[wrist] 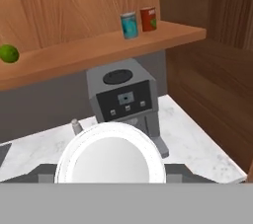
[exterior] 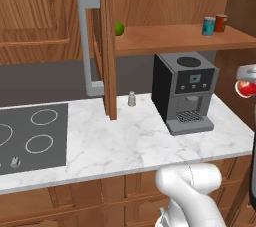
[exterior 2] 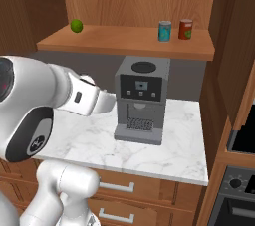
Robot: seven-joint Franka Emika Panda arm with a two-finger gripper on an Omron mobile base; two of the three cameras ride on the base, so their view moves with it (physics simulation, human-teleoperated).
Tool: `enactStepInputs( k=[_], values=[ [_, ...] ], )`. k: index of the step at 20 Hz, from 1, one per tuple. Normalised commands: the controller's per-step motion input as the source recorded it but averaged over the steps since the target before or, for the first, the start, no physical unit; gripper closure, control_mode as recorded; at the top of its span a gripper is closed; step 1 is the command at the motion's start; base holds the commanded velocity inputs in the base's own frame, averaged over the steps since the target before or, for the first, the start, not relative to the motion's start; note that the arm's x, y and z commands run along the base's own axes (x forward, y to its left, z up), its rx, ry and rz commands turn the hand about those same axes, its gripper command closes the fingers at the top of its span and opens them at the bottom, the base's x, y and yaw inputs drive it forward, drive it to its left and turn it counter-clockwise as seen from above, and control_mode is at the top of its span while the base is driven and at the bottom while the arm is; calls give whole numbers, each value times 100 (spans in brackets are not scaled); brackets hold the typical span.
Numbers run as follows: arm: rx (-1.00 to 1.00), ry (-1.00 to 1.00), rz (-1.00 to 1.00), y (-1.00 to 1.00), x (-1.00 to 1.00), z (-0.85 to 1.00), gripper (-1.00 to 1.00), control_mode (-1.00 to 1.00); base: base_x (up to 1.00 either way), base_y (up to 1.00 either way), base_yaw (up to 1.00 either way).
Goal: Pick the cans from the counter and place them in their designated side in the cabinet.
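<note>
One marble counter [exterior: 125,146], wooden cabinet [exterior: 165,38], coffee machine [exterior: 184,91]

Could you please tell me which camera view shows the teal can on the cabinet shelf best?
The hand view: the teal can stands large and unblocked beside the red can. The right base view shows it clearly but smaller; the left base view shows it smallest, near the edge.

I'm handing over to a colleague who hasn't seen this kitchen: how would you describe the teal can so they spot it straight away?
Look at the cabinet's plank shelf above the dark coffee machine. Two cans stand near its right end, far from the green lime at the left. The teal can is the blue-green one, left of the darker brownish-red can.
</note>
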Motion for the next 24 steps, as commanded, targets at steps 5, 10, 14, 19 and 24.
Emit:
enactStepInputs(
  k=[5, 10, 14, 19, 24],
  values=[
    [0, -10, -1, 6, -7, 20, 100, -100, 0, 0, 0],
    [0, -8, 0, 4, -1, 18, 100, -100, 0, 0, 0],
    [0, -5, 0, 4, 0, 18, 100, -100, 0, 0, 0],
    [0, -4, 0, 5, 0, 17, 100, -100, 0, 0, 0],
    [0, -4, -1, 4, 0, 13, 100, -100, 0, 0, 0]
  ],
)
